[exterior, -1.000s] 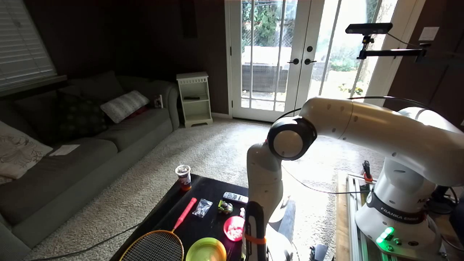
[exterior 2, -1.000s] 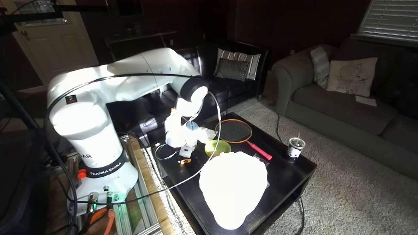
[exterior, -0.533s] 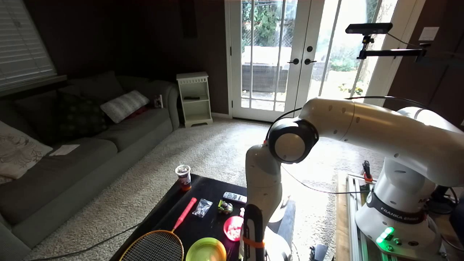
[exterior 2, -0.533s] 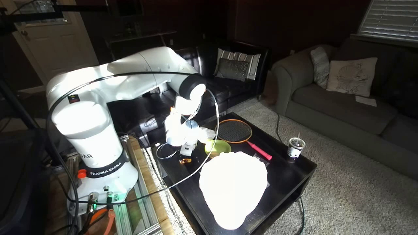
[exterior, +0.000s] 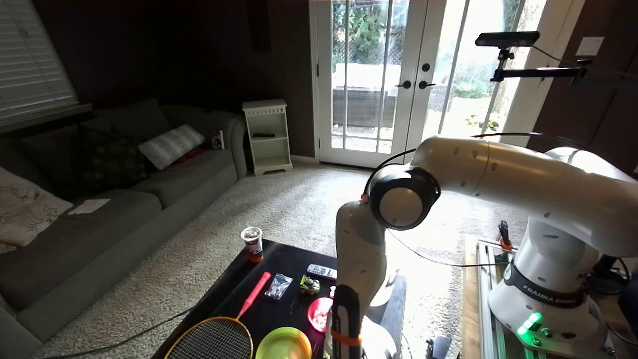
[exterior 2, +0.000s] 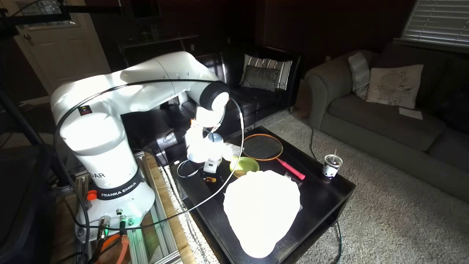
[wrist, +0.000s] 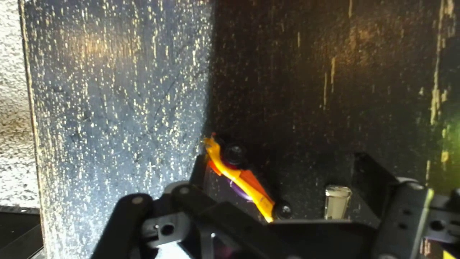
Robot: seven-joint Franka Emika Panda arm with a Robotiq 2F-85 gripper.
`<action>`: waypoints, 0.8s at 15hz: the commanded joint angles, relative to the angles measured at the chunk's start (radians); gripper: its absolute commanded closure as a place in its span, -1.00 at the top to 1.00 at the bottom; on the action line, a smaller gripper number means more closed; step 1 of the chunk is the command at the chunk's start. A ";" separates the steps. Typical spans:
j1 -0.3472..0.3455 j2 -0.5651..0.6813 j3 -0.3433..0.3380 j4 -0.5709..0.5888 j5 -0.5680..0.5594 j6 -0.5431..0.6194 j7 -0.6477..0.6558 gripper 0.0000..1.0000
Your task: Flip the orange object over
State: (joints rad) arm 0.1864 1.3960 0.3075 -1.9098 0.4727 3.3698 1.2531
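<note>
The orange object is a small toy car (wrist: 237, 176) with black wheels and a purple patch. In the wrist view it lies slanted on the black table, apparently on its side with its wheels toward the right of the picture. My gripper (wrist: 282, 172) is open around it. The left finger in that view is close beside the car; I cannot tell if they touch. The right finger is well apart. The car's lower end meets the gripper body's edge in the picture. In an exterior view the car (exterior 2: 210, 179) shows just below my gripper (exterior 2: 207, 176).
A small silvery thing (wrist: 337, 202) shows near the right finger. A green bowl (exterior 2: 253, 165), a racket (exterior 2: 262, 147) and a glaring white shape (exterior 2: 262, 209) are on the table. A pink bowl (exterior: 318, 315) is near the arm. The table edge (wrist: 30, 108) is at the wrist view's left.
The arm has shifted slightly, with its elbow joint a little lower in an exterior view. The orange car looks dimmer and very slightly shifted beneath the gripper.
</note>
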 commanded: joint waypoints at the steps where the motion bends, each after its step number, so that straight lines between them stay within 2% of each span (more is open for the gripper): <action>1: 0.055 -0.012 -0.032 0.025 0.037 0.011 0.009 1.00; 12: 0.123 -0.019 -0.090 0.059 0.058 0.055 0.001 1.00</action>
State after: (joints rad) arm 0.2724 1.3931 0.2343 -1.8512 0.4863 3.4167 1.2530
